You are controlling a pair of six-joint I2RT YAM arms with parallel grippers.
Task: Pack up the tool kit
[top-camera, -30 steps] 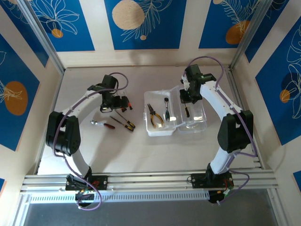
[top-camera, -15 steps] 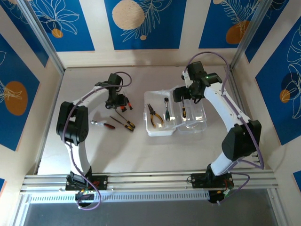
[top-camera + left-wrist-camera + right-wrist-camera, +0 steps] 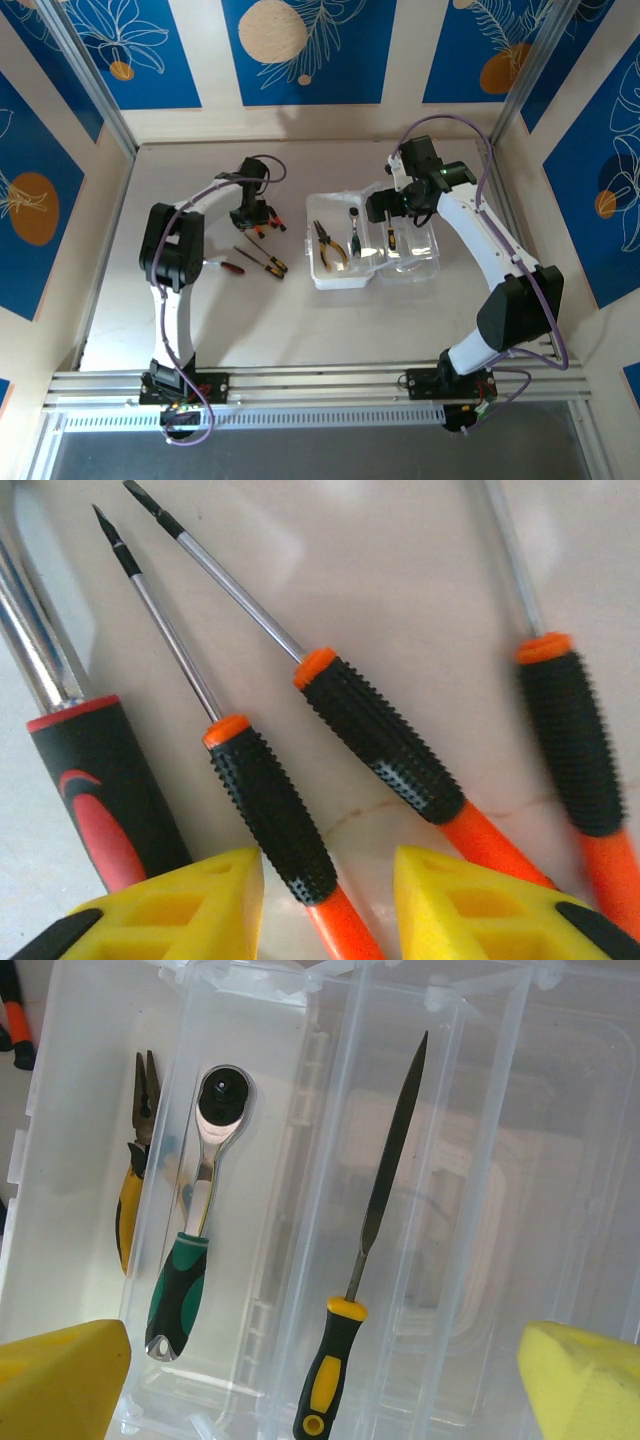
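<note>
The tool kit's clear case (image 3: 340,282) lies open at mid-table. It holds yellow-handled pliers (image 3: 330,250), a green-handled ratchet (image 3: 355,232) and a yellow-and-black-handled file (image 3: 390,238). My right gripper (image 3: 392,205) hovers open above the case, and the file (image 3: 370,1220) lies loose in a compartment below it. My left gripper (image 3: 256,214) is low over several orange-and-black screwdrivers. Its yellow fingers (image 3: 190,900) straddle one screwdriver (image 3: 270,810) with a gap on each side. Two more screwdrivers (image 3: 385,740) (image 3: 565,740) lie to its right.
A red-and-black-handled tool (image 3: 100,800) lies just left of the straddled screwdriver. Two more screwdrivers (image 3: 262,260) and a red-handled tool (image 3: 222,264) lie on the table nearer the arms. The pliers (image 3: 128,1210) and ratchet (image 3: 185,1270) occupy the case's left compartments.
My right gripper opened and let the file drop into the case, then rose slightly. My left gripper's jaws narrowed around one orange-and-black screwdriver.
</note>
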